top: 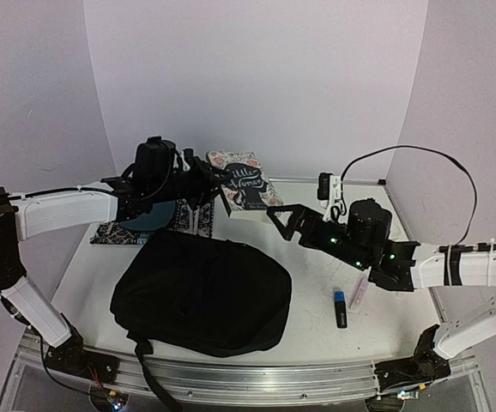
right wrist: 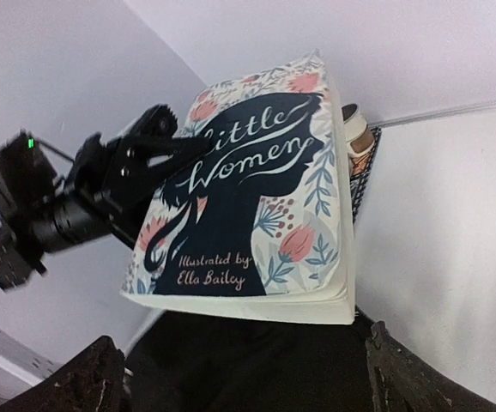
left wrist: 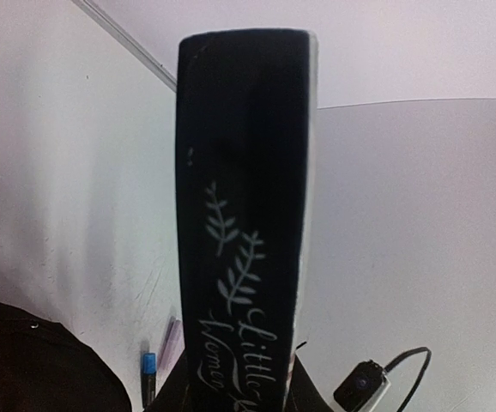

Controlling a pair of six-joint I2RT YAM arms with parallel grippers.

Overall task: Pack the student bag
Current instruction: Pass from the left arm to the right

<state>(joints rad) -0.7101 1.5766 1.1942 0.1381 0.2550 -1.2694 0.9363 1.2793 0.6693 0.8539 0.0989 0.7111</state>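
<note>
On the near-left tabletop (top: 317, 270), the student bag (top: 201, 292) is lying flat, straps trailing toward the front edge. Behind it, the left claw (top: 214, 184) is clamping a "Little Women" book (top: 246, 184) by its spine, holding it aloft. The right claw (top: 281, 221) is hanging spread wide and empty just right of the book, and a blue-capped marker (top: 341, 307) is lying well right of the bag.

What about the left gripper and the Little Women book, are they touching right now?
Touching. The right wrist view shows the left gripper clamped on the edge of the book, its fingers pressed against the cover.
</note>
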